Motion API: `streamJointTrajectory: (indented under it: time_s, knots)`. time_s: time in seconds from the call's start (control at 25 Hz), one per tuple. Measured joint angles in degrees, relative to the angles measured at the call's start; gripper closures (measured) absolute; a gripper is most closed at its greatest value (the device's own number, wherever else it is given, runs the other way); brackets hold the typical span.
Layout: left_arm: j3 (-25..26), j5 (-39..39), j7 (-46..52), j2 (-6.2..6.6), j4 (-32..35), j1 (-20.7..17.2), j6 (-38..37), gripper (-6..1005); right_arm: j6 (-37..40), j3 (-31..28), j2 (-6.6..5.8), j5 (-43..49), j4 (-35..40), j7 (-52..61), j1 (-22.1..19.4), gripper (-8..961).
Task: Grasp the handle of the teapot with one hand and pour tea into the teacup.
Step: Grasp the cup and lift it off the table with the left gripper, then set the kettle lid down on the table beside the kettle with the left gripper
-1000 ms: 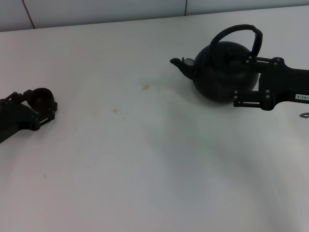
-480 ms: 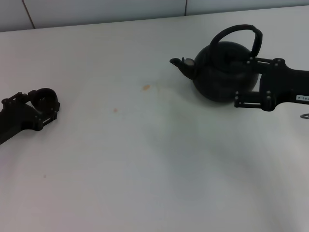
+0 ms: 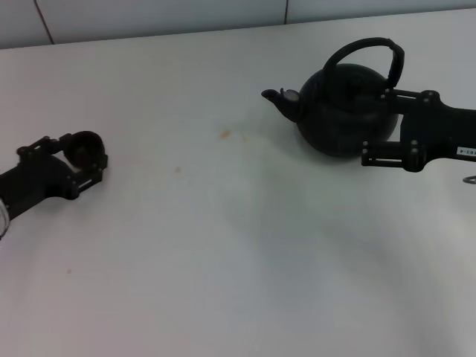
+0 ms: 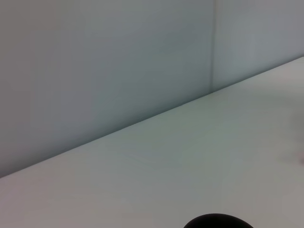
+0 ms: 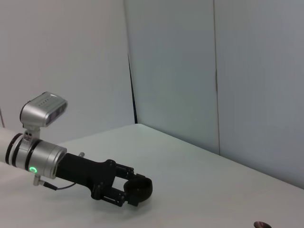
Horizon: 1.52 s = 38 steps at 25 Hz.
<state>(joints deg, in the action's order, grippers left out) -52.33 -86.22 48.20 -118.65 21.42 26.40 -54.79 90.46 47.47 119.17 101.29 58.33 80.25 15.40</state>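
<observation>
My right gripper (image 3: 375, 123) sits against the teapot (image 3: 343, 108); its far finger blurs into the dark body, grip on the handle (image 3: 368, 52) unclear. The teacup (image 4: 216, 222) is cut off by my left wrist view's edge. My right arm is cut off at the head view's right edge.

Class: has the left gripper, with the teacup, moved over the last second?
Yes. The left gripper, shut on the teacup, has shifted toward the robot's right, closer to the small stain on the table.
</observation>
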Motion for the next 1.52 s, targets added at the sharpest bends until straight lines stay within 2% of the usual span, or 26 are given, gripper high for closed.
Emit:
streamJointTrajectory:
  time_s: [0.52, 1.52]
  knots:
    - [-9.3, 0.3, 1.7, -0.27, -0.1, 2.9, -3.3, 310, 0.0, 0.3, 0.0, -0.1, -0.1, 0.0, 0.0, 199]
    - [-13.2, 0.5, 2.3, -0.44, -0.7, 5.4, -4.5, 306, -0.3, 0.3, 0.1, 0.0, -0.2, -0.7, 0.2, 198]
